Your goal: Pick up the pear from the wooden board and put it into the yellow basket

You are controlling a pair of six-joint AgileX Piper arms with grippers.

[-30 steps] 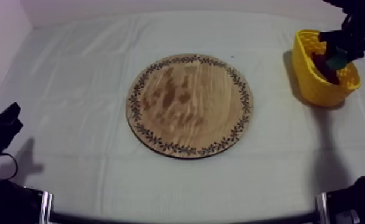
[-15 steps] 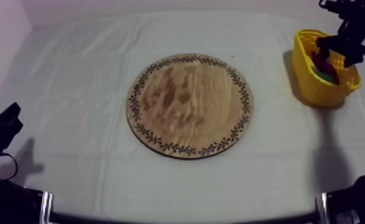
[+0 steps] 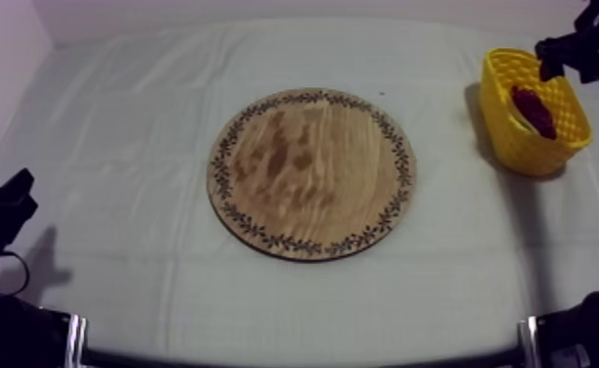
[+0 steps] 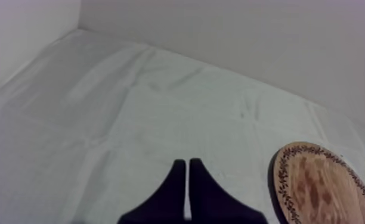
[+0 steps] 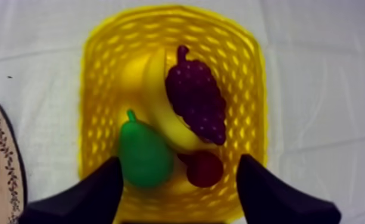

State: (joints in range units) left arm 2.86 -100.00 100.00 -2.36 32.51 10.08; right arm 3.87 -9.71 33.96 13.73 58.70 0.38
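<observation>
Pear (image 5: 144,156) lies in yellow basket (image 5: 95,89), against banana (image 5: 160,110), beside small red fruit (image 5: 204,168); grapes (image 5: 197,104) overlap banana. Right jaws spread wide above basket, holding nothing. Left jaws pressed together, empty, over worktop near wooden board (image 4: 322,184)

banana (image 5: 158,98): yellow and curved, lying near the far right corner of the worktop, partly under the grapes.
bunch of grapes (image 5: 197,104): dark purple, with a short stem at one end; it rests across the banana's inner curve and touches it.
small red fruit (image 5: 204,168): round and dark red, just beside the tip of the grapes and against the banana's lower end.
worktop (image 3: 117,147): covered edge to edge by a grey-white cloth.
cloth (image 4: 119,101): shallow creases and fold lines run across it.
wall (image 4: 220,30): pale and plain, along the far edge of the worktop.
</observation>
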